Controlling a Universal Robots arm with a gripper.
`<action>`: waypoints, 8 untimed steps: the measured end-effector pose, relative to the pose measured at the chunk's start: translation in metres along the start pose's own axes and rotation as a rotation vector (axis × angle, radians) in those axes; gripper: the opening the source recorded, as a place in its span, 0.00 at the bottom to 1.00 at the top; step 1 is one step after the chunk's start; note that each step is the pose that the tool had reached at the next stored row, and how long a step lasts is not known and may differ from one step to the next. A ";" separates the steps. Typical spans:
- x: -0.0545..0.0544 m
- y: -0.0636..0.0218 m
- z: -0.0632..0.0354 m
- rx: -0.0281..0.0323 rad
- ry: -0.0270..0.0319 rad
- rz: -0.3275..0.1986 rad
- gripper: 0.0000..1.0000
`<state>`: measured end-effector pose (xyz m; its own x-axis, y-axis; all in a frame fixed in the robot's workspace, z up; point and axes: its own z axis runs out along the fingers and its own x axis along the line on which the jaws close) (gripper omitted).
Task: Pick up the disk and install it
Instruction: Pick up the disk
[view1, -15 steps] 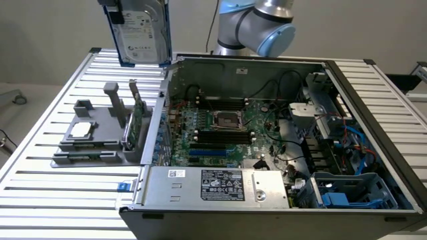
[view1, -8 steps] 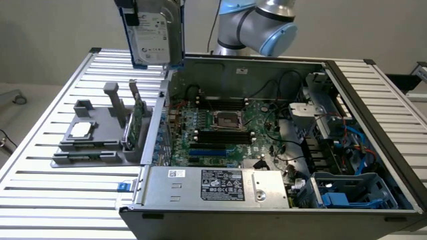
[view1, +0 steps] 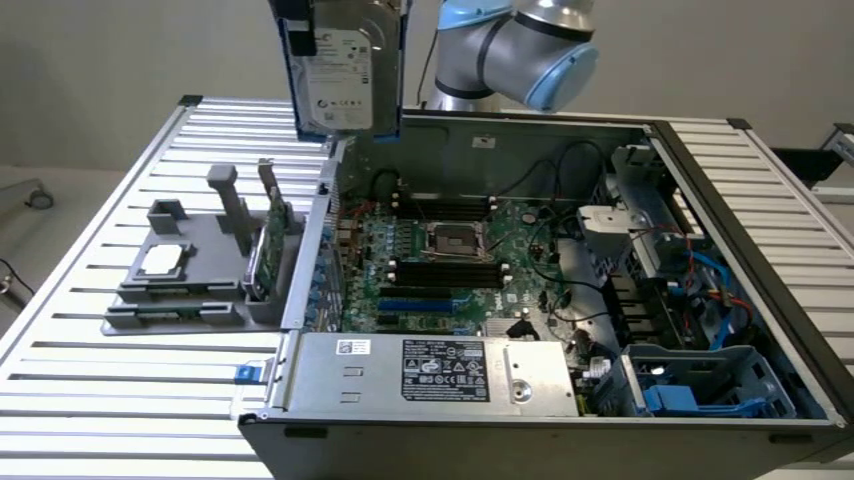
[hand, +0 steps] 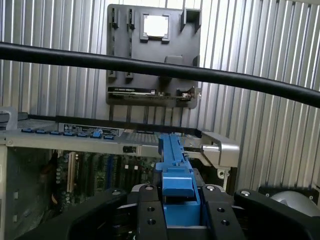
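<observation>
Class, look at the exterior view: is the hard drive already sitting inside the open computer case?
No, the hard drive hangs upright in the air above the edge of the computer case, not inside it.

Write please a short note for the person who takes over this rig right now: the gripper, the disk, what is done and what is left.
The gripper is shut on the disk, clamping its blue carrier.
The disk hangs upright in the air, label toward the exterior camera, above the wall of the open computer case on the exterior view's left.
Done: the pick-up; the disk rests on nothing.
Left: the install; the disk is not yet inside the case.
</observation>
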<state>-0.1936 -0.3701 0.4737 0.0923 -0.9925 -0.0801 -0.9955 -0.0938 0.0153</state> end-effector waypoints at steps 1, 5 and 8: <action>0.001 -0.0044 -0.0003 -0.0003 0.0000 0.000 0.33; 0.006 -0.0220 -0.0015 -0.0017 -0.0001 0.000 0.33; 0.010 -0.0355 -0.0024 -0.0030 -0.0003 0.000 0.33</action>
<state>-0.1573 -0.3770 0.4746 0.0923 -0.9925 -0.0804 -0.9954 -0.0941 0.0182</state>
